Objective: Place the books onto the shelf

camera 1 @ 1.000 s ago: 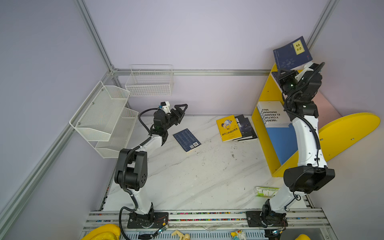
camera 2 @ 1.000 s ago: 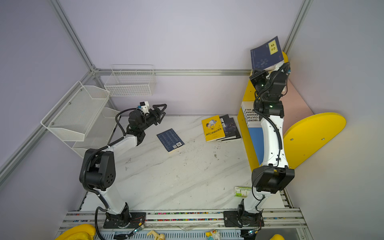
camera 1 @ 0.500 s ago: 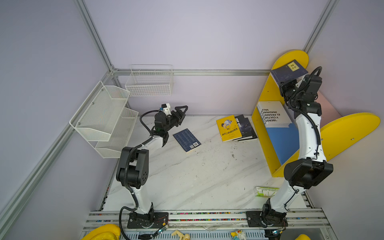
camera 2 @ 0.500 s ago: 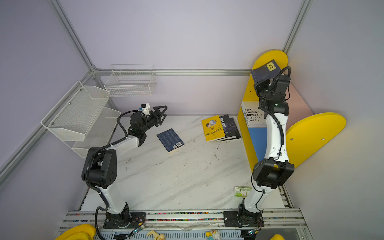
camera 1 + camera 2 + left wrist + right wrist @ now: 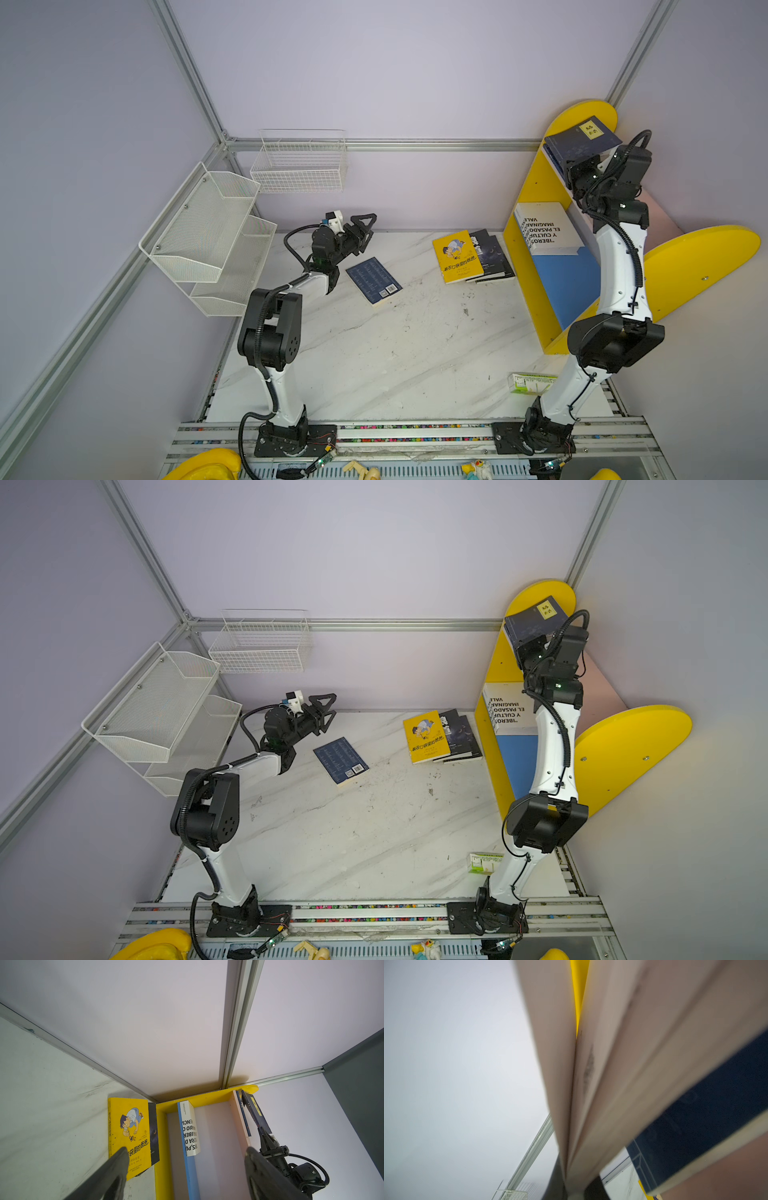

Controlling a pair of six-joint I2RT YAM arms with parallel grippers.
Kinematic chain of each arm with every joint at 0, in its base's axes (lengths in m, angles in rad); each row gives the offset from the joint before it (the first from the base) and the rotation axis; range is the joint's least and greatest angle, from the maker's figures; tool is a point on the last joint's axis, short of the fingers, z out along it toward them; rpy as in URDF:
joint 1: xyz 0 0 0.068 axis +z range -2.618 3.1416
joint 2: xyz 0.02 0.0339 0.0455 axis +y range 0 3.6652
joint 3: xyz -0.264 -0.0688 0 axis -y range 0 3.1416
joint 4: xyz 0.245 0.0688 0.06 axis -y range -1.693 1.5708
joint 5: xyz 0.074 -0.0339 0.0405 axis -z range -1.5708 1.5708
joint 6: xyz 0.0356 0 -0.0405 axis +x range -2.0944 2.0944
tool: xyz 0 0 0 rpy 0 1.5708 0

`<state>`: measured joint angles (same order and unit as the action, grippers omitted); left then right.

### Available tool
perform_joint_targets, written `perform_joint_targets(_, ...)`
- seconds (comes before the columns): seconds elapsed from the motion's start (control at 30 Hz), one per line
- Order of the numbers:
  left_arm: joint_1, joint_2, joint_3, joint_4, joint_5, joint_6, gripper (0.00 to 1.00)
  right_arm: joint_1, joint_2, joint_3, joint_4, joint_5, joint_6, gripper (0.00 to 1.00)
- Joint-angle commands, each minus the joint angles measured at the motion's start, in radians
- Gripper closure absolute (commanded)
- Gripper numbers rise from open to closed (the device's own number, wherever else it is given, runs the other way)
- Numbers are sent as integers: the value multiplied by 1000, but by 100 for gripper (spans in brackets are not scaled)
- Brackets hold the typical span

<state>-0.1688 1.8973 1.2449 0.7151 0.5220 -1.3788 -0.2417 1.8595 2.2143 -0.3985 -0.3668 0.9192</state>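
— Right gripper (image 5: 575, 166)?
— Clamped on the yellow-labelled navy book (image 5: 582, 139), high against the shelf (image 5: 536, 183), above its pink board (image 5: 602, 688); contact looks likely, but the wrist view is blurred.
— Left gripper (image 5: 368, 232)?
— Jaws wide, empty, over the table (image 5: 395, 353) near another navy book (image 5: 373, 280). The yellow cartoon book (image 5: 456, 257) overlaps 2 dark paperbacks (image 5: 492, 257).

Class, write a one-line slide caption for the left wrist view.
Open left gripper faces the shelf; right gripper holds a navy book at its top.
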Motion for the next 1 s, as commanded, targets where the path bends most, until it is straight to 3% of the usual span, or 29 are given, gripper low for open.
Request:
perform_joint_targets(0.0, -1, -3, -13, 57, 20, -19, 14, 0, 2, 29, 16, -4, 0, 98)
perform_joint_targets(0.27, -1, -6, -13, 69, 15, -37, 6, 1, 23, 25, 17, 23, -4, 98)
perform_joint_targets(0.3, -1, -9, -15, 69, 15, -36, 1, -1, 22, 25, 18, 32, -5, 98)
perform_joint_targets(0.7, -1, -16, -33, 86, 4, -42, 0, -8, -12, -9, 85, 45, 11, 98)
perform_joint_targets(0.97, -1, -1, -24, 87, 12, -49, 0, -8, 30, 7, 74, -21, 9, 98)
